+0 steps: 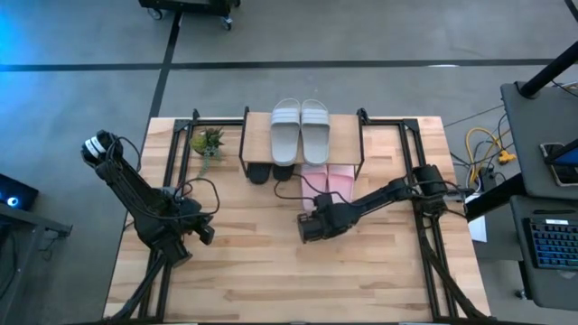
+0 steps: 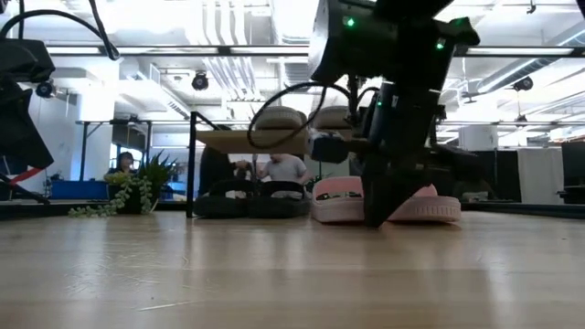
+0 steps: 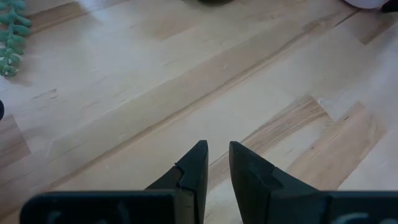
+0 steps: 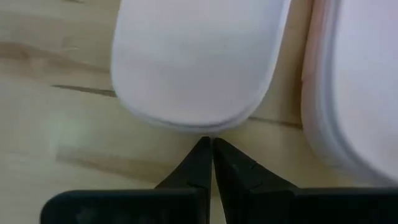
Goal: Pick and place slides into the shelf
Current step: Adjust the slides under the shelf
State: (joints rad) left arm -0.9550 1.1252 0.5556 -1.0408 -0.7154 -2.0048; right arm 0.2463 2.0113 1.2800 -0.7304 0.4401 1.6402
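Note:
Two light grey slides (image 1: 301, 131) lie side by side on the shelf's (image 1: 257, 135) wooden top. Under the shelf the black pair (image 1: 271, 171) rests on the table at the left. The pale pink pair (image 1: 327, 181) lies beside it, with the near ends sticking out toward the near edge. My right gripper (image 4: 210, 142) is shut, low over the table, at the near end of the left pink slide (image 4: 199, 62). My left gripper (image 3: 216, 146) waits over bare table near the left side, its fingers a narrow gap apart, holding nothing. My right gripper meets the left pink slide at its rounded near end (image 4: 206, 129) with the tips of its shut fingers. It comes from the table's right side, slanting down, fingers along the slide's length. The slide lies flat on the table, next to the other pink slide (image 4: 360, 81).
A small potted plant (image 1: 208, 142) stands left of the shelf. Black metal frames (image 1: 181, 144) run along the table's left and right sides. Bare wood (image 1: 271, 271) stretches between the arms and the near edge. Cables and equipment sit beyond the right edge.

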